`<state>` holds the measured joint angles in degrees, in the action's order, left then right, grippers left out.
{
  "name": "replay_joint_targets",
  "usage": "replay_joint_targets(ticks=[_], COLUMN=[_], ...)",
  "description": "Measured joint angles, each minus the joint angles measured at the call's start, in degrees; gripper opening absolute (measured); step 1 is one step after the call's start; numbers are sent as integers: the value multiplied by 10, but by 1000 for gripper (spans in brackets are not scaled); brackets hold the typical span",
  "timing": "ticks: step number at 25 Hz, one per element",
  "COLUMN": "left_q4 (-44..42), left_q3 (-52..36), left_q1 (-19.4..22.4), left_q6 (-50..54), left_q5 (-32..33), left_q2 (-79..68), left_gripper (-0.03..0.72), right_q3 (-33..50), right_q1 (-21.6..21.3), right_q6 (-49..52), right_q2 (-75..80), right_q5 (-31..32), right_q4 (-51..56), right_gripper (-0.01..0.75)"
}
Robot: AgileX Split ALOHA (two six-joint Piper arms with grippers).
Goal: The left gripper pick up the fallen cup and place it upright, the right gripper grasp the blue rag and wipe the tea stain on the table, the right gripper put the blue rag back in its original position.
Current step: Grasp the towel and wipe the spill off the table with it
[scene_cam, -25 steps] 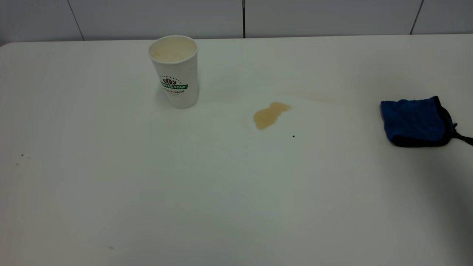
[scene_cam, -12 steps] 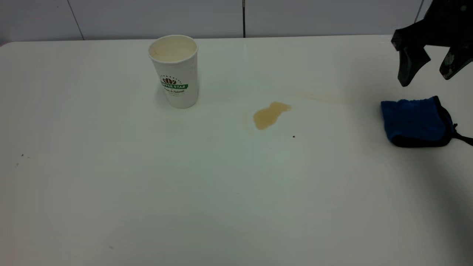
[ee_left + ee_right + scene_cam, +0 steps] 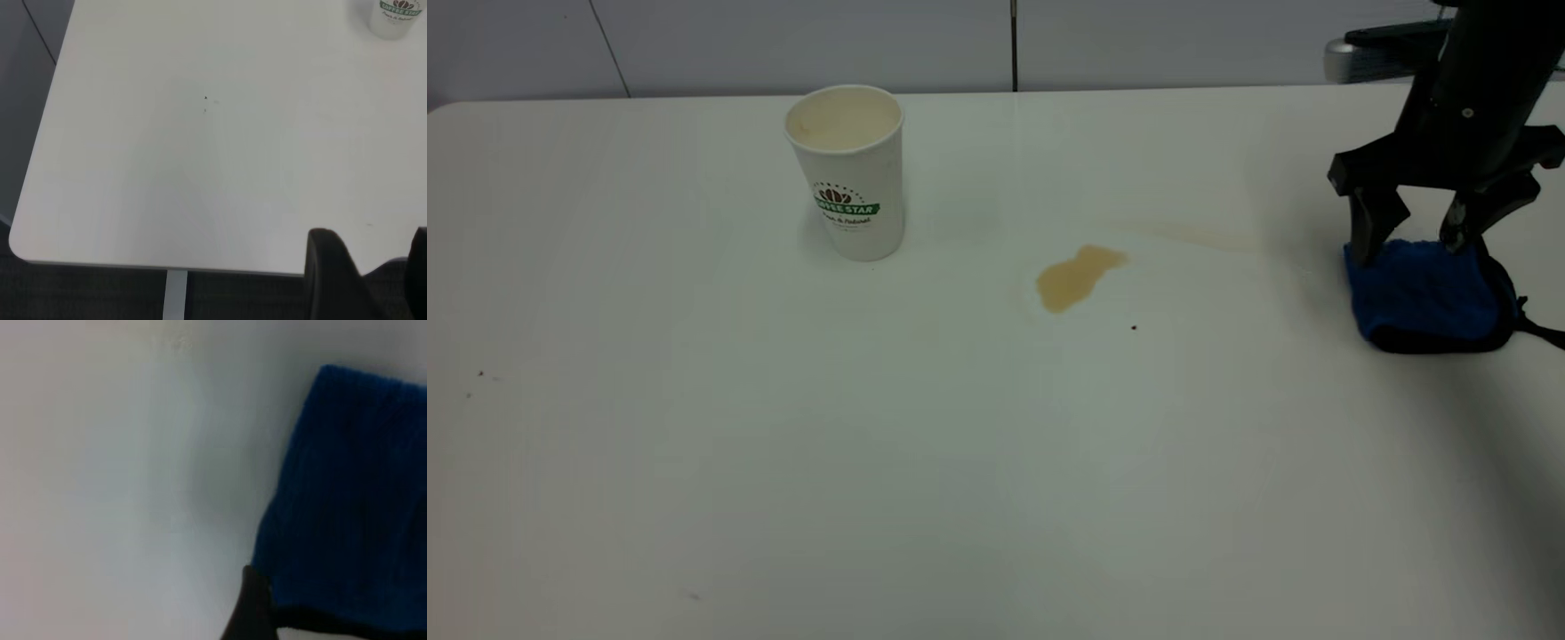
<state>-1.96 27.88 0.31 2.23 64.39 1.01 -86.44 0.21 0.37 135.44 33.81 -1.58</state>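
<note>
The cup stands upright at the back left of the table, its logo facing the camera. Its base also shows in the left wrist view. The tea stain lies mid-table, to the right of the cup. The blue rag lies at the right edge. My right gripper is open, pointing down, its fingertips straddling the rag's far edge. In the right wrist view one finger sits beside the rag. My left gripper is open and empty over the table's near left edge, outside the exterior view.
A tiny dark speck lies just right of and in front of the stain. A faint brown streak runs from the stain toward the rag. A tiled wall stands behind the table. The table's rounded corner shows in the left wrist view.
My right gripper came into view from the upper right and dropped down onto the far edge of the blue rag, fingers open. Cup, stain and rag have not moved.
</note>
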Motion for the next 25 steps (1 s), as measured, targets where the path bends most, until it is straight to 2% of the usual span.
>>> replay_joint_targets(ticks=[8, 12, 14, 17, 25], left_q4=[0, 0, 0, 0, 0], left_q3=[0, 0, 0, 0, 0], left_q1=[0, 0, 0, 0, 0], left_q6=[0, 0, 0, 0, -1], left_q5=[0, 0, 0, 0, 0], left_q2=[0, 0, 0, 0, 0], left_gripper=[307, 307, 307, 307, 307], right_q3=[-4, -5, -5, -5, -6], right_q1=[-29, -33, -33, -33, -35], right_q6=[-21, -25, -26, -27, -29], right_q2=[37, 52, 60, 64, 64], right_q5=[-18, -24, -27, -30, -30], right_q4=[19, 20, 20, 20, 21], right_gripper=[718, 671, 612, 483, 85])
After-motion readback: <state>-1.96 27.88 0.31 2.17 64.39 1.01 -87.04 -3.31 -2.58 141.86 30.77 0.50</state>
